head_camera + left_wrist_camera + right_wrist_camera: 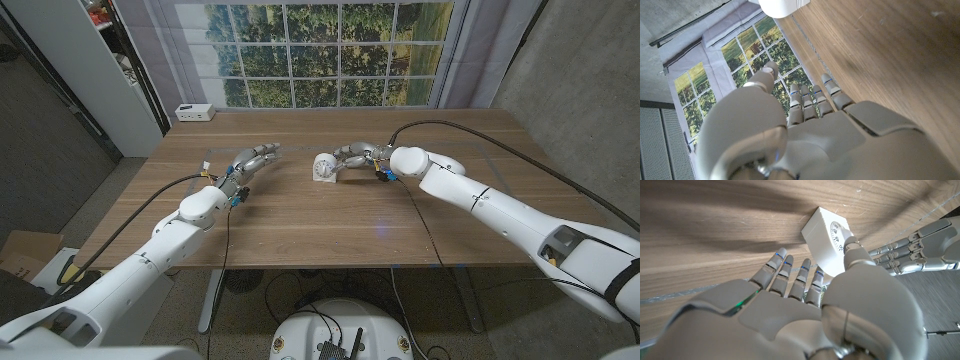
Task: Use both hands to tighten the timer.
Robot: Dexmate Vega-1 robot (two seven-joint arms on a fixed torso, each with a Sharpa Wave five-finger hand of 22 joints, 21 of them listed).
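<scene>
Right robot hand [358, 155] touches the white timer [324, 167], fingers spread; left robot hand [250, 162] spread, apart.

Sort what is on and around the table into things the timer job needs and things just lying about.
For the job:
- timer, white, on the table
- right hand, at the timer
- left hand, fingers apart, short of the timer

Lying about:
- white box at the table's far corner

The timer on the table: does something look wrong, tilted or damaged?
Nothing stands out. The white timer sits intact on the wooden table, its dial visible in the right wrist view. The right hand is at the timer; the left hand is apart from it with fingers extended.
</scene>
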